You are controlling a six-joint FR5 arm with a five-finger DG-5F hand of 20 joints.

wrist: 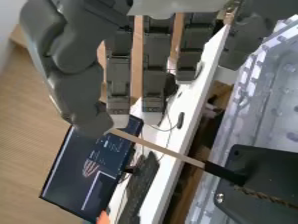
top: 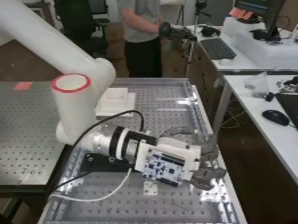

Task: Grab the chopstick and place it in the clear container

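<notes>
We note the relation that matters here: the chopstick (wrist: pixel 159 148) runs slantwise to the fingers, with its pale, narrower end at the fingertips and its dark end back by a black block (wrist: pixel 273 170). In the wrist view the hand (top: pixel 189 155) reads as nearly closed in a light tip pinch: the thumb (wrist: pixel 83 100) meets the nearest finger (wrist: pixel 119 107) at that pale end, while the fingers hang almost straight. We take the chopstick to be held at its extreme end, most of its length projecting from the pinch on the side toward the block; we cannot tell whether the dark end rests on the block or passes just in front of it. The high view places the hand over the bench, at its long edge nearer the white table (top: pixel 249 102). A clear object (top: pixel 256 84) stands on that table, well apart from the fingertips; we cannot settle whether it or the clear-rimmed tray (top: pixel 153 79) on the bench is the intended container. Our judgement: the step in hand is securing the grasp, with placing still to do. The next move should draw the dark end free of the block before any turn, since so long an overhang could pivot in the pinch or catch.
</notes>
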